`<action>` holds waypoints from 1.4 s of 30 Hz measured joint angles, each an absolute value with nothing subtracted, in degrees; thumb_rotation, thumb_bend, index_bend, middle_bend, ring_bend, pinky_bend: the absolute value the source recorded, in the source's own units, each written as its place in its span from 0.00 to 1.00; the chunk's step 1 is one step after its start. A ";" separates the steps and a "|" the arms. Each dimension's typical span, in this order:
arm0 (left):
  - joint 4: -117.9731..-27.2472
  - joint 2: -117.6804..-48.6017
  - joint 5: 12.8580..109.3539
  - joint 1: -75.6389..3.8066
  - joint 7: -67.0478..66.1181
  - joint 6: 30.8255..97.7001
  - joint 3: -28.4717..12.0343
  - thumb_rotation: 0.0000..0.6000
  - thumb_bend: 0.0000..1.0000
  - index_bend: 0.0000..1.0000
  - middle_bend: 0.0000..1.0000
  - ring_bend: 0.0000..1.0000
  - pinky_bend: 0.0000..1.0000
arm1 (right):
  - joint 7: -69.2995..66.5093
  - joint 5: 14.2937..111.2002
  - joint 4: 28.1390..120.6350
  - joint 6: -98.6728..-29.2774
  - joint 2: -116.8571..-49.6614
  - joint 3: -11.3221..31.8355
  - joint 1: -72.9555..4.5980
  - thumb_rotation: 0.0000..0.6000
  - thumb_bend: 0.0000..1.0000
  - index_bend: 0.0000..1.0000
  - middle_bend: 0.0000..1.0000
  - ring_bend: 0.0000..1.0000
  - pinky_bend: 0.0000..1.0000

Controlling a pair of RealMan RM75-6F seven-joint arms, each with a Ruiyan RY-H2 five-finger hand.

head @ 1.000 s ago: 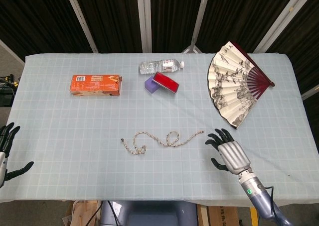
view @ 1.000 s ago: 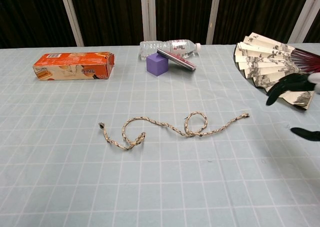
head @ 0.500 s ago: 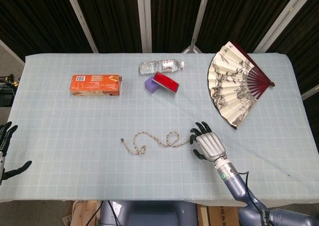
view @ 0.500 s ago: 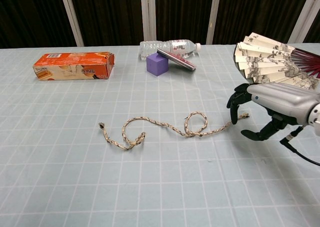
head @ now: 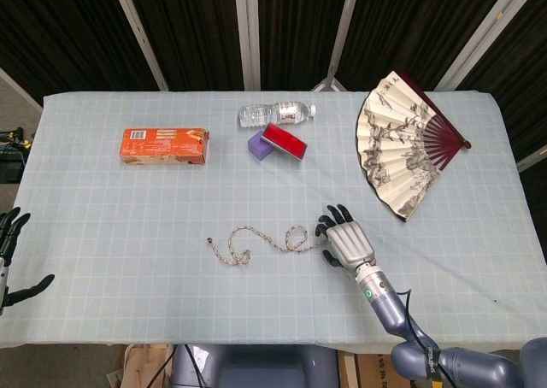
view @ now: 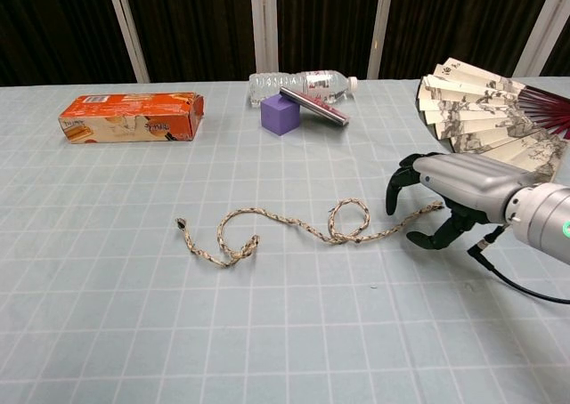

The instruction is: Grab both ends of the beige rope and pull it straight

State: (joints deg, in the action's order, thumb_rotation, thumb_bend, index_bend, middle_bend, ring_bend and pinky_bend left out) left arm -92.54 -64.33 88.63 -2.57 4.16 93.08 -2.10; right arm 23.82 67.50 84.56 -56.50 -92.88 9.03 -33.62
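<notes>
Left hand (head: 10,260): cut by head view's left edge; rope (view: 294,226): right end hidden beneath right hand (view: 445,190), contact undeterminable.

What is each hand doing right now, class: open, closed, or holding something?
Left hand: open, fingers apart, holding nothing, at the table edge.
Right hand: open, fingers arched over the beige rope's right end, not gripping it yet.

The head view looks steeply down from high at the robot's side, taking in the whole bench (head: 94,234) edge to edge, with dark curtains beyond. The chest view sits lower and nearer, facing forward across the surface at a shallow angle. Both share the beige rope (head: 273,238) (view: 294,224), orange box (head: 164,145) (view: 131,117), and folding fan (head: 402,144) (view: 472,110).
</notes>
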 measured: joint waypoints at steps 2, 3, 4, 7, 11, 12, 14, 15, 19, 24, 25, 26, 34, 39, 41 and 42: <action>-92.57 -64.34 88.63 -2.58 4.14 92.99 -2.15 1.00 0.16 0.07 0.00 0.00 0.00 | 23.95 67.43 84.30 -56.67 -93.24 9.02 -33.80 1.00 0.39 0.36 0.24 0.05 0.04; -92.58 -64.34 88.62 -2.59 4.14 92.95 -2.17 1.00 0.16 0.07 0.00 0.00 0.00 | 23.98 67.38 84.22 -56.71 -93.36 9.03 -33.86 1.00 0.39 0.36 0.24 0.05 0.04; -92.61 -64.34 88.61 -2.59 4.13 92.92 -2.19 1.00 0.16 0.07 0.00 0.00 0.00 | 24.00 67.32 84.15 -56.74 -93.47 9.04 -33.91 1.00 0.39 0.37 0.24 0.05 0.04; -92.62 -64.35 88.54 -2.61 4.10 92.79 -2.31 1.00 0.16 0.07 0.00 0.00 0.00 | 24.08 67.05 83.79 -56.84 -93.95 9.04 -34.08 1.00 0.39 0.43 0.24 0.05 0.04; -92.59 -64.33 88.37 -2.62 4.18 92.59 -2.49 1.00 0.16 0.07 0.00 0.00 0.00 | 24.01 66.77 82.91 -57.06 -94.80 8.96 -34.22 1.00 0.39 0.53 0.24 0.05 0.04; -92.58 -64.33 88.37 -2.62 4.21 92.59 -2.55 1.00 0.16 0.07 0.00 0.00 0.00 | 23.89 66.69 82.64 -57.12 -95.07 8.93 -34.23 1.00 0.39 0.54 0.24 0.05 0.04; -92.56 -64.33 88.39 -2.61 4.24 92.59 -2.63 1.00 0.16 0.07 0.00 0.00 0.00 | 23.59 66.68 81.96 -57.41 -95.76 8.80 -34.23 1.00 0.39 0.55 0.24 0.05 0.04; -92.55 -64.33 88.40 -2.60 4.23 92.58 -2.66 1.00 0.16 0.07 0.00 0.00 0.00 | 23.46 66.74 81.73 -57.60 -96.00 8.76 -34.23 1.00 0.39 0.55 0.24 0.05 0.04; -92.59 -64.34 88.51 -2.54 4.31 92.69 -2.79 1.00 0.16 0.07 0.00 0.00 0.00 | 23.08 66.88 81.26 -58.06 -96.64 8.79 -34.34 1.00 0.39 0.55 0.24 0.05 0.04; -92.60 -64.32 88.54 -2.51 4.37 92.57 -2.85 1.00 0.16 0.07 0.00 0.00 0.00 | 23.08 66.99 81.04 -58.57 -97.10 8.89 -34.51 1.00 0.39 0.55 0.24 0.05 0.04; -92.60 -64.32 88.58 -2.50 4.40 92.61 -2.88 1.00 0.16 0.07 0.00 0.00 0.00 | 23.06 67.03 80.98 -58.72 -97.21 8.94 -34.53 1.00 0.39 0.55 0.24 0.05 0.04; -92.59 -64.33 88.61 -2.48 4.41 92.65 -2.91 1.00 0.16 0.07 0.00 0.00 0.00 | 23.01 67.08 80.89 -58.93 -97.38 9.02 -34.56 1.00 0.39 0.55 0.24 0.05 0.04; -92.57 -64.26 88.61 -2.48 4.69 92.49 -3.07 1.00 0.16 0.07 0.00 0.00 0.00 | 23.57 66.44 80.54 -58.60 -97.92 8.65 -34.76 1.00 0.39 0.55 0.24 0.05 0.04; -92.54 -64.29 88.67 -2.43 4.75 92.55 -3.14 1.00 0.16 0.07 0.00 0.00 0.00 | 23.49 66.20 79.94 -58.71 -98.65 8.56 -34.75 1.00 0.39 0.55 0.24 0.05 0.04; -92.55 -64.28 88.68 -2.43 4.79 92.51 -3.15 1.00 0.16 0.07 0.00 0.00 0.00 | 23.38 66.24 79.76 -58.89 -98.90 8.63 -34.77 1.00 0.39 0.55 0.24 0.05 0.04; -92.54 -64.28 88.71 -2.43 4.80 92.49 -3.15 1.00 0.16 0.07 0.00 0.00 0.00 | 23.34 66.27 79.70 -58.91 -98.98 8.64 -34.80 1.00 0.39 0.55 0.24 0.05 0.04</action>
